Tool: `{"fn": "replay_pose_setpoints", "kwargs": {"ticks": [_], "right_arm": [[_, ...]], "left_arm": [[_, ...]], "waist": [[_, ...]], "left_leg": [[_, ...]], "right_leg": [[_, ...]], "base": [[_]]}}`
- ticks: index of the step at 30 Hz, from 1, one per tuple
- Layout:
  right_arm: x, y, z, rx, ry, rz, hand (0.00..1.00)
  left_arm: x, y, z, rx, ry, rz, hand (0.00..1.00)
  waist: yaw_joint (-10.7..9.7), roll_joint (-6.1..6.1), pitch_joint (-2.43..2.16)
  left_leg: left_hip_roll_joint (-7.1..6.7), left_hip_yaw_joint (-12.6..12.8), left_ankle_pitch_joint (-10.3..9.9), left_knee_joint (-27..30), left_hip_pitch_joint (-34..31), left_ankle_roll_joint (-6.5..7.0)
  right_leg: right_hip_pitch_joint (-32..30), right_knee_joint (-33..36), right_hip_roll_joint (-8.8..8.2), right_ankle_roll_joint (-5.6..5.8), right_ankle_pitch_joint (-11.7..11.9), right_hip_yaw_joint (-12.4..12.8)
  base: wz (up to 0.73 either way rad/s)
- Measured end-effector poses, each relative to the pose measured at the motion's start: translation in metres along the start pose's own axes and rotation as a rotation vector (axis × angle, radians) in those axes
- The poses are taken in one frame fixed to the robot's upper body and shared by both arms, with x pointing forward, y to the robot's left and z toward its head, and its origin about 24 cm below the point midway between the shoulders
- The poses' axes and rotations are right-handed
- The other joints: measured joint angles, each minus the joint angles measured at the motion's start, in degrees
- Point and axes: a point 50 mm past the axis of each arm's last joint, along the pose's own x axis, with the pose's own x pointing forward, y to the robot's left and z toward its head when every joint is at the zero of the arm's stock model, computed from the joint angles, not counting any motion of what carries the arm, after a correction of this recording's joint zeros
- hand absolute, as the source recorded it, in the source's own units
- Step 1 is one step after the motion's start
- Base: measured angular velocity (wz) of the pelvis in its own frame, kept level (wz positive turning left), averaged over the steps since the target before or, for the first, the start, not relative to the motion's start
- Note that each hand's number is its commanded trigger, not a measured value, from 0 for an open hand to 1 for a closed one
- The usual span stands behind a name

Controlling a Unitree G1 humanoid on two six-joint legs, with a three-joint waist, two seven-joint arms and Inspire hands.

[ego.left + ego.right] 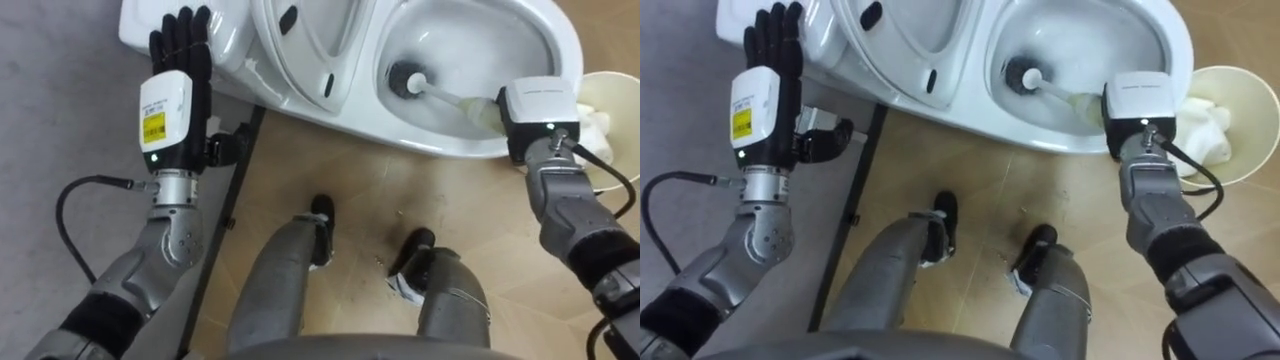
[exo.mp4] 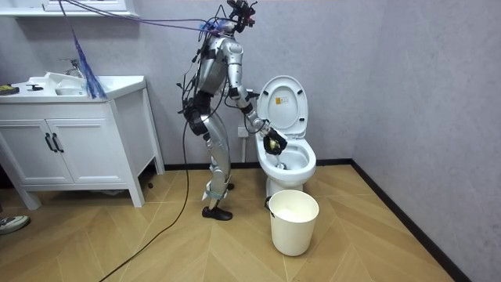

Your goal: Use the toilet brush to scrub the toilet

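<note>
The white toilet [image 1: 420, 130] stands in front of me with its seat and lid [image 1: 310, 40] raised. A toilet brush with a dark head [image 1: 405, 78] rests inside the bowl, and its pale handle [image 1: 455, 98] runs to the right into my right hand [image 1: 535, 110]. That hand is shut on the handle at the bowl's right rim. My left hand [image 1: 180, 60] is held up at the left, fingers straight, over the tank's corner, holding nothing. In the room view I stand beside the toilet [image 2: 286, 160], leaning toward it with my right hand [image 2: 272, 142] over the bowl.
A white bucket [image 1: 612, 95] with white crumpled material in it stands just right of the bowl, also seen in the room view as a bucket [image 2: 293, 222] before the toilet. A white sink cabinet [image 2: 70, 149] stands at the room view's left. Wood floor lies beneath me.
</note>
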Motion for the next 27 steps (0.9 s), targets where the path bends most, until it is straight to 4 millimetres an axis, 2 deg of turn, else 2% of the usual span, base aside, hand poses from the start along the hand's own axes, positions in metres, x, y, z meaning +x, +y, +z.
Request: {"fn": "replay_pose_setpoints", "kwargs": {"ticks": [3, 4, 6, 8, 12, 15, 16, 21, 24, 26, 27], "right_arm": [[0.006, -0.003, -0.008, 0.119, 0.045, 0.004, 1.00], [0.007, -0.004, -0.010, 0.179, 0.062, -0.001, 1.00], [0.010, -0.012, -0.017, 0.253, 0.093, -0.035, 1.00], [0.017, -0.028, -0.023, 0.292, 0.108, -0.116, 1.00], [0.019, -0.045, -0.022, 0.278, 0.090, -0.223, 1.00], [0.018, -0.060, -0.012, 0.240, 0.027, -0.294, 1.00], [0.015, -0.066, -0.006, 0.210, -0.006, -0.324, 1.00], [-0.002, -0.072, 0.012, 0.180, -0.077, -0.350, 1.00], [-0.008, -0.072, 0.027, 0.161, -0.111, -0.326, 1.00], [-0.009, -0.071, 0.032, 0.142, -0.123, -0.294, 1.00], [-0.012, -0.071, 0.033, 0.122, -0.133, -0.282, 1.00]], "left_arm": [[0.005, 0.004, 0.003, 0.000, -0.018, 0.015, 0.00], [0.006, 0.006, 0.004, 0.003, -0.023, 0.026, 0.00], [0.008, 0.010, 0.003, 0.019, -0.027, 0.042, 0.00], [0.008, 0.013, 0.000, 0.045, -0.022, 0.053, 0.00], [0.006, 0.016, -0.004, 0.048, 0.007, 0.069, 0.00], [0.003, 0.018, -0.007, 0.060, 0.028, 0.083, 0.00], [0.001, 0.019, -0.009, 0.062, 0.037, 0.083, 0.00], [-0.003, 0.017, -0.013, 0.078, 0.073, 0.069, 0.00], [-0.014, 0.013, -0.017, 0.071, 0.115, 0.034, 0.00], [-0.016, 0.012, -0.018, 0.075, 0.126, 0.014, 0.00], [-0.019, 0.010, -0.019, 0.075, 0.133, 0.003, 0.00]], "waist": [[-0.3, -1.15, 0.71], [-0.4, -1.93, 0.99], [-1.0, -2.24, 0.97], [-1.4, -2.77, 1.00], [-2.4, -3.66, 0.89], [-3.5, -3.80, 0.84], [-3.9, -3.81, 0.79], [-3.8, -3.69, -0.32], [-3.4, -3.11, -0.72], [-3.3, -2.84, -0.89], [-2.9, -2.55, -1.06]], "left_leg": [[-0.25, 0.9, 0.0, 0.2, -0.5, 0.03], [-0.72, 1.1, 0.0, 0.6, -0.8, 0.06], [-1.16, 1.2, 0.0, 1.5, -1.9, 0.08], [-1.43, 1.7, 0.1, 1.7, -2.4, 0.20], [-1.42, 2.4, 0.1, 1.7, -2.1, 0.28], [-1.04, 2.6, 0.1, 2.1, -2.3, 0.28], [-0.88, 2.6, 0.1, 2.5, -2.5, 0.28], [-0.51, 2.6, 0.1, 2.0, -2.0, 0.23], [0.37, 2.7, 0.1, 1.6, -1.0, -0.13], [0.43, 2.5, 0.3, 1.2, -0.4, -0.33], [0.90, 2.6, 0.2, 1.2, -0.4, -0.38]], "right_leg": [[-1.3, 1.3, -0.80, -0.05, -0.6, 0.6], [-2.4, 2.6, -1.39, -0.06, -1.0, 1.2], [-3.8, 4.3, -1.99, 0.11, -1.5, 1.9], [-5.3, 5.5, -2.26, 0.07, -1.5, 3.1], [-5.9, 6.1, -2.28, -0.06, -1.5, 4.0], [-6.1, 6.1, -2.11, -0.34, -1.2, 3.9], [-6.1, 6.1, -1.94, -0.37, -1.2, 4.0], [-6.0, 5.9, -1.31, -0.67, -1.0, 4.2], [-4.7, 4.8, -0.63, -1.28, -0.4, 3.3], [-4.0, 4.6, -0.49, -1.32, -0.3, 3.1], [-3.8, 4.3, -0.09, -1.53, -0.2, 3.1]], "base": [[0.01], [0.04], [0.03], [-0.10], [-0.08], [-0.06], [-0.09], [-0.06], [-0.10], [0.02], [-0.16]]}}
